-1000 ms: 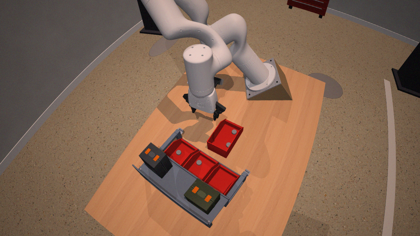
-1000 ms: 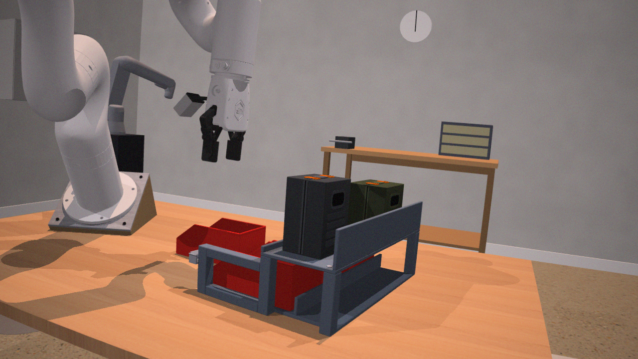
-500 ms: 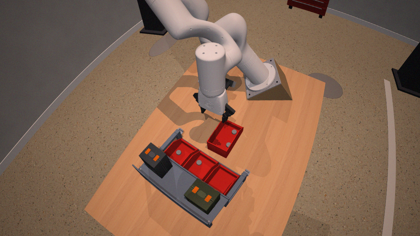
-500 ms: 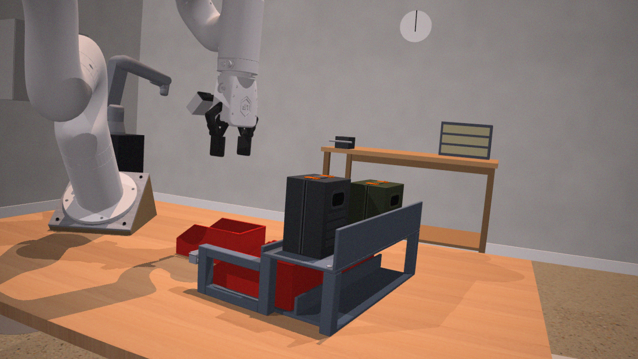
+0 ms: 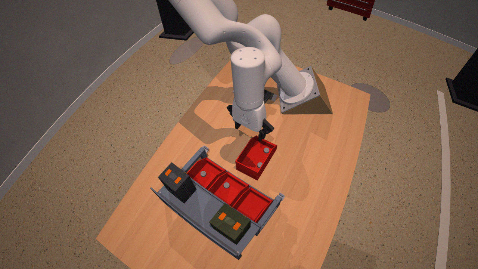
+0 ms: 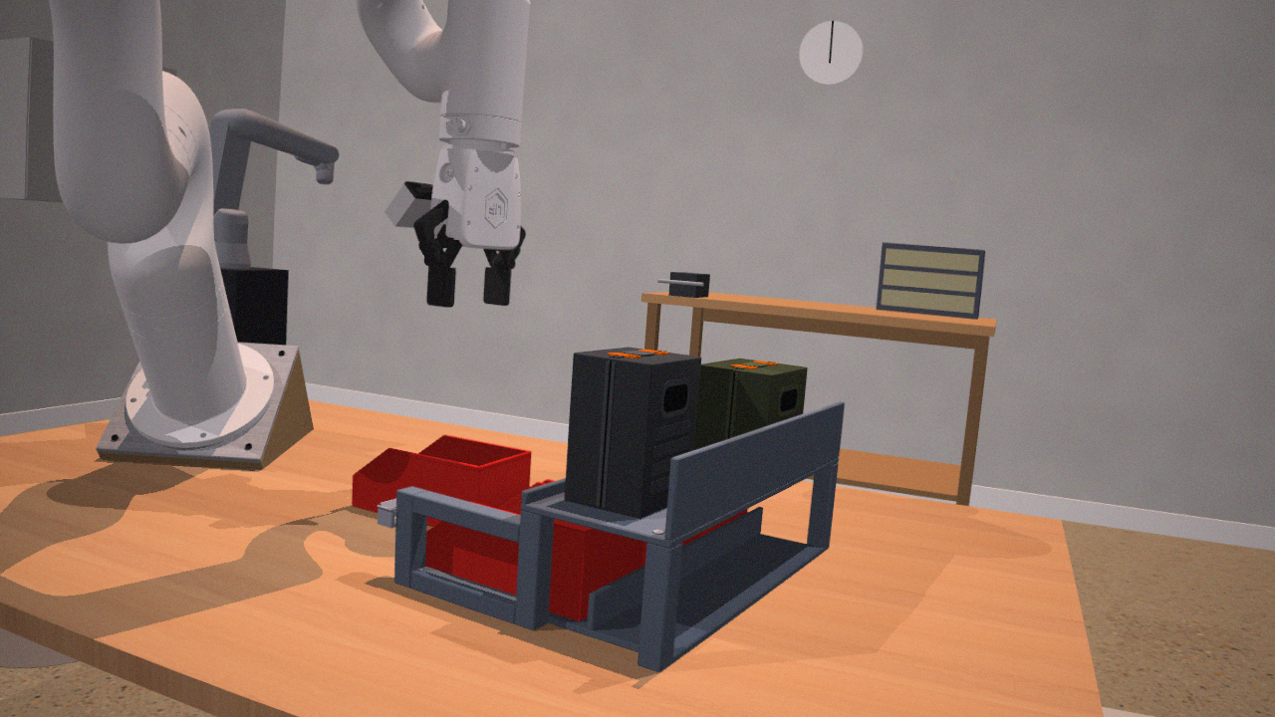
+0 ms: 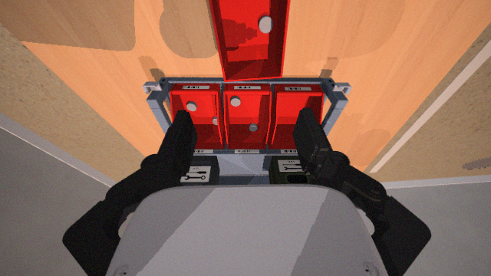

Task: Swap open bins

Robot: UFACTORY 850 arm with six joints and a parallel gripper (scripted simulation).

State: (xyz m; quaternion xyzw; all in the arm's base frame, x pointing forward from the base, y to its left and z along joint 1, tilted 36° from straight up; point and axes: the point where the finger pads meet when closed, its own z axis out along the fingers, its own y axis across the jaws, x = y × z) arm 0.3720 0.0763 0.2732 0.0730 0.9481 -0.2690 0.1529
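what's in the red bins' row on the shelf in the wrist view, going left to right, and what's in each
left bin with grey parts → middle bin with grey parts → right bin, no parts visible

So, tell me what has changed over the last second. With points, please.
The open gripper [image 5: 248,133] [image 6: 468,299] [image 7: 244,122] moved rightward in the top view, towards the bin on the table [image 5: 250,154] [image 6: 445,479] [image 7: 245,54], and rose slightly in the exterior view. Nothing was grasped or released. That bin and the three bins on the shelf [image 5: 230,191] [image 6: 570,571] [image 7: 247,115] stayed put.
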